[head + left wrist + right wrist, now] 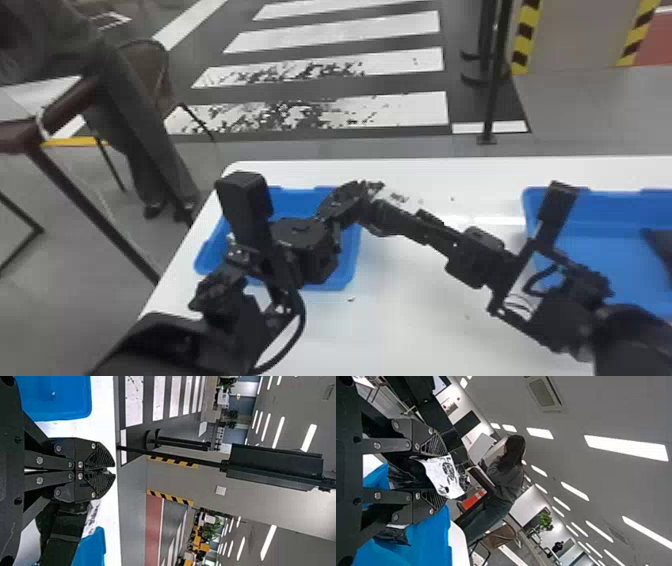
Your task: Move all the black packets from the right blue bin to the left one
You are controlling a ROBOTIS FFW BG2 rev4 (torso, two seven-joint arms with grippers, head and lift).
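Note:
My left gripper [369,189] is at mid-table, just right of the left blue bin [350,260]; the left wrist view has this gripper [115,471] shut, nothing between its fingertips. Close in front of it in the head view, my right gripper [382,219] points left. In the right wrist view, that gripper [443,475] is opening around a crumpled black packet [401,477] whose white label sticks out past the fingertips. The label [400,198] shows behind the right arm in the head view. A black packet [662,250] lies in the right blue bin [530,200].
Both bins stand on a white table [410,320]. The two arms are close together near the left bin's right side. Past the far edge stands a black pole [492,90]. A person stands beyond the table's left side, near a brown table [65,107].

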